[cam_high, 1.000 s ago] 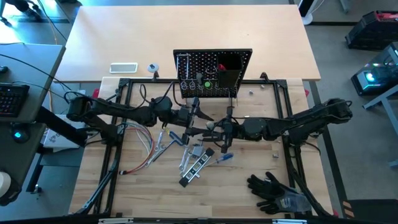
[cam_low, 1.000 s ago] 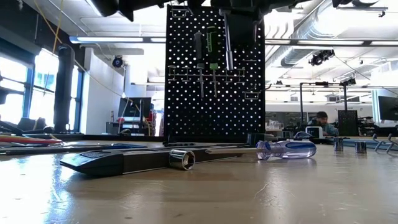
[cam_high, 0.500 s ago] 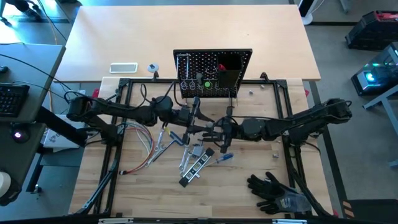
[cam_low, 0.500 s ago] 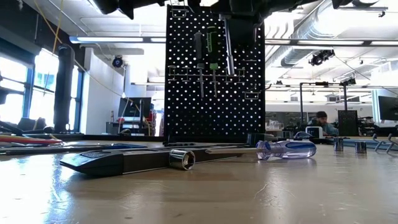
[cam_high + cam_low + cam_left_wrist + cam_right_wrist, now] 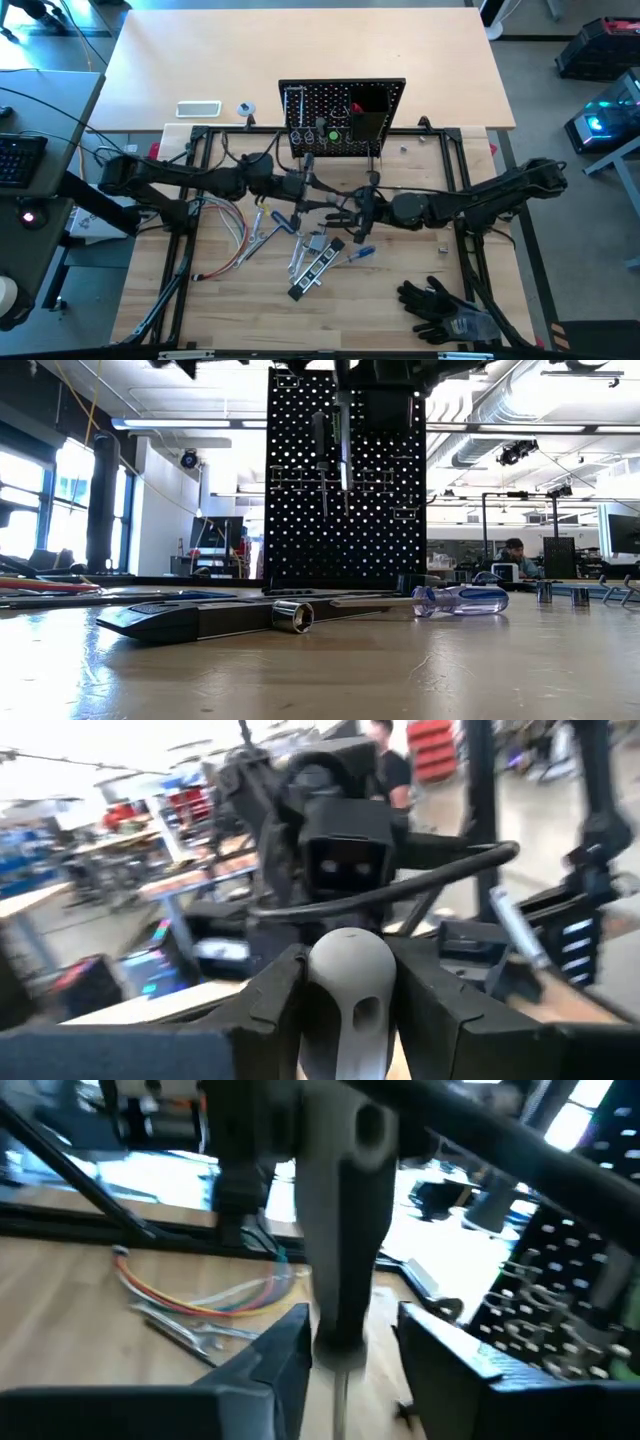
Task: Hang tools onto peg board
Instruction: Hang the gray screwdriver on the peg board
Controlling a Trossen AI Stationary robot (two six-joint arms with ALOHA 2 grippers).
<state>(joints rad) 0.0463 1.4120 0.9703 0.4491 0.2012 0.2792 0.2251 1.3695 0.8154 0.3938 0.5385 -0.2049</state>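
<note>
A grey-handled tool (image 5: 345, 1230) with a thin metal shaft hangs upright in mid-air in front of the black peg board (image 5: 342, 120). The low view shows the tool (image 5: 344, 450) before the board (image 5: 345, 540), where a dark driver (image 5: 319, 450) hangs. My left gripper (image 5: 348, 1020) is shut on the tool's top end. My right gripper (image 5: 350, 1370) faces it from the table's right and is open, its fingers on either side of the handle's lower end. In the high view the left gripper (image 5: 318, 190) and right gripper (image 5: 352, 207) meet above mid-table. My left gripper pinches the rounded top end of the grey handle (image 5: 345, 960), the end with the small hole, between its two fingers. The fingers come in level from the table's left. The tool hangs upright below them, shaft down, clear of the table.
Under the arms lie a black-silver bar (image 5: 315, 262), a blue-handled driver (image 5: 362, 254), wrenches (image 5: 262, 235) and a bundle of coloured wires (image 5: 225, 225). Black gloves (image 5: 440, 305) lie near the front right. A black frame (image 5: 190, 200) borders the work area.
My left gripper has drawn the hanging tool toward the table's left. In the low view the tool now hangs in front of the green-handled driver on the board instead of to its right.
</note>
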